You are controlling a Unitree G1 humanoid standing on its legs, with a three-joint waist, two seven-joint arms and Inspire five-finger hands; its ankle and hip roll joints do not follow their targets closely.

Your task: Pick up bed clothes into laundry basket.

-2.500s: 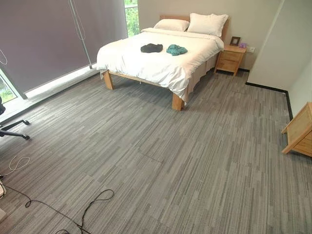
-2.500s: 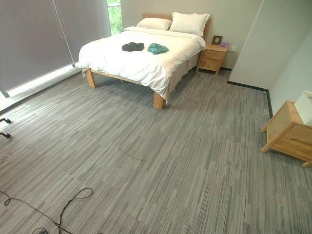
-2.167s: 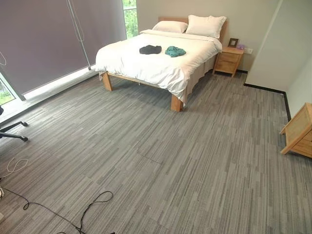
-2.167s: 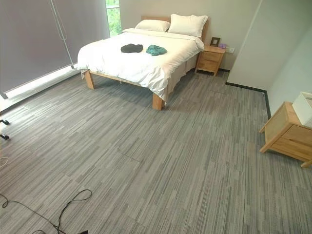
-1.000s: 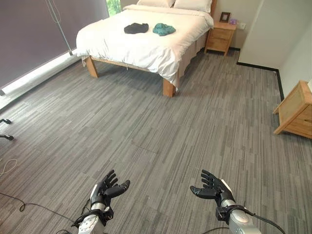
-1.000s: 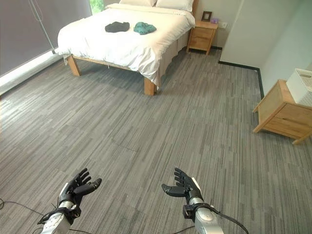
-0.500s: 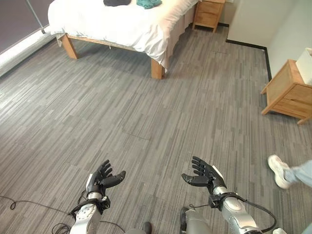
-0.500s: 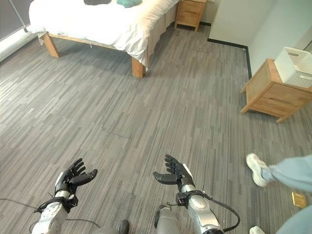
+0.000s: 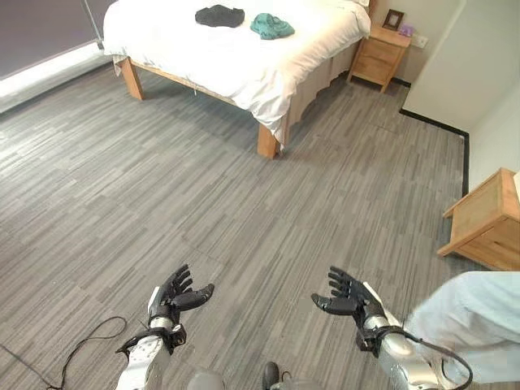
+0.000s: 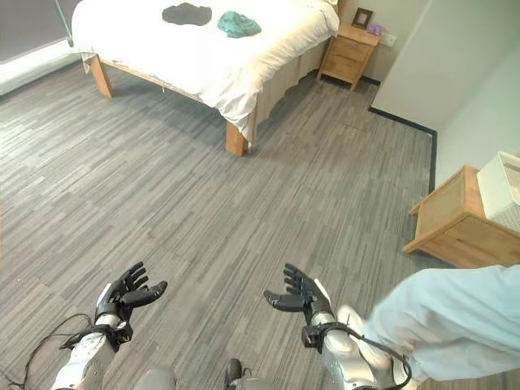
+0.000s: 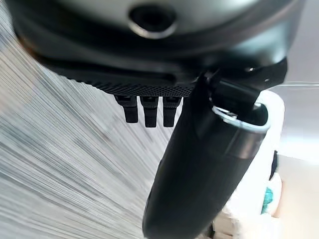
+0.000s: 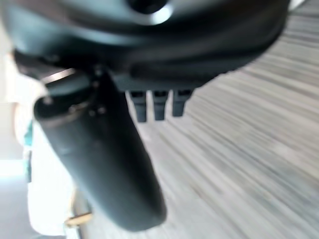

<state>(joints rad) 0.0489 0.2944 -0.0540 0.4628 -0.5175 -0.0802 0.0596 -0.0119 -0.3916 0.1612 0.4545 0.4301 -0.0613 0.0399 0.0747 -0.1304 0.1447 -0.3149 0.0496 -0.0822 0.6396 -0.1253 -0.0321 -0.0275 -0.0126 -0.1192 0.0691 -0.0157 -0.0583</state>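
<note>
Two pieces of clothing lie on the white bed (image 9: 244, 57) far ahead: a black garment (image 9: 219, 15) and a teal garment (image 9: 271, 26) beside it. My left hand (image 9: 175, 296) is held low over the grey floor, fingers spread and empty. At the same height, my right hand (image 9: 348, 297) is also open and holds nothing. Both hands are far from the bed. A white laundry basket (image 10: 504, 191) stands on a low wooden cabinet (image 10: 455, 219) at the right.
A wooden nightstand (image 9: 380, 57) with a picture frame stands beside the bed's head. A person's light blue trouser leg (image 9: 467, 325) is close by my right arm. A wide stretch of grey striped floor (image 9: 203, 187) lies between me and the bed.
The view has swung back up, so the bed's top and both garments show again. The person's leg has come closer to my right arm. Both hands stay open.
</note>
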